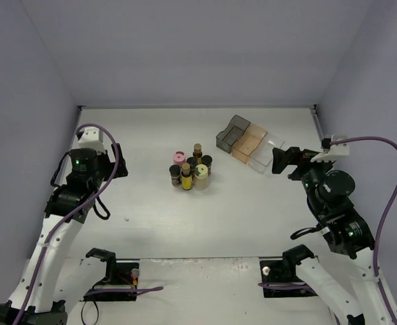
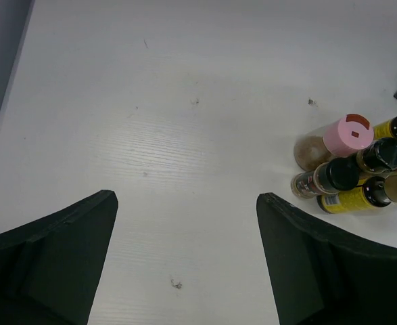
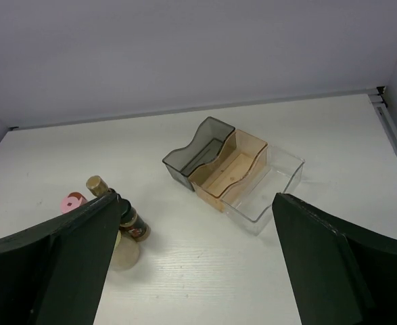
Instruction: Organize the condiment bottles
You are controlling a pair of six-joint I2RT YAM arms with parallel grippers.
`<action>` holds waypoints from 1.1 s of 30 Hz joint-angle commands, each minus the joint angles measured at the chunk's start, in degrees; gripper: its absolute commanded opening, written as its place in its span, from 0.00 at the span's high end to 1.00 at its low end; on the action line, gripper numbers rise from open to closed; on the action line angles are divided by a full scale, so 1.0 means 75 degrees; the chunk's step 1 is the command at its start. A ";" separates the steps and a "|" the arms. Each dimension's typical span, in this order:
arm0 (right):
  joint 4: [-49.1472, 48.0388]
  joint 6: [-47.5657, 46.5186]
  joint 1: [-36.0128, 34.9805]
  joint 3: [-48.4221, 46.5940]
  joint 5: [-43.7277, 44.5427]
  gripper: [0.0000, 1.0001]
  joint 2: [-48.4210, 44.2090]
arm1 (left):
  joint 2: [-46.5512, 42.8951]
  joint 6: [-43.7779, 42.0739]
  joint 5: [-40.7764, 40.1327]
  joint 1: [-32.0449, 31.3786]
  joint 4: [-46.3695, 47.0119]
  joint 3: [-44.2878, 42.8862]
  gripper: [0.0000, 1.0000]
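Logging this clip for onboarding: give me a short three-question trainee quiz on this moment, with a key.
1. True or false: the condiment bottles are clustered together, none inside the three bins.
2. Which bin sits between the other two? A the dark grey bin; B the amber bin; C the clear bin.
3. What do the left gripper and right gripper hold?
Key: 1 true; 2 B; 3 nothing, both are open.
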State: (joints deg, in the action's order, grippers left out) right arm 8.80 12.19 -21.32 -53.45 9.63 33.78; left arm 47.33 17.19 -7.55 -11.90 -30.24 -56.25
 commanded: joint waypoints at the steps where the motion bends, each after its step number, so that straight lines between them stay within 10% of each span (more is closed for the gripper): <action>1: -0.0306 0.0086 0.0030 -0.0150 0.0122 0.00 0.0136 | -0.0111 0.0087 -0.0001 -0.0042 0.0200 -0.0071 0.14; 33: -0.2708 -0.0722 -0.1352 -0.2951 -0.2935 0.25 0.8022 | 0.0252 0.0157 -0.0048 -0.0054 -0.0023 0.0047 0.14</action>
State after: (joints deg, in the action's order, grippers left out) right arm -5.10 8.34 -30.17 -72.03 -9.45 93.54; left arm 49.01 17.67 -7.40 -12.01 -31.70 -55.46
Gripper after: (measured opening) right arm 0.761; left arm 0.855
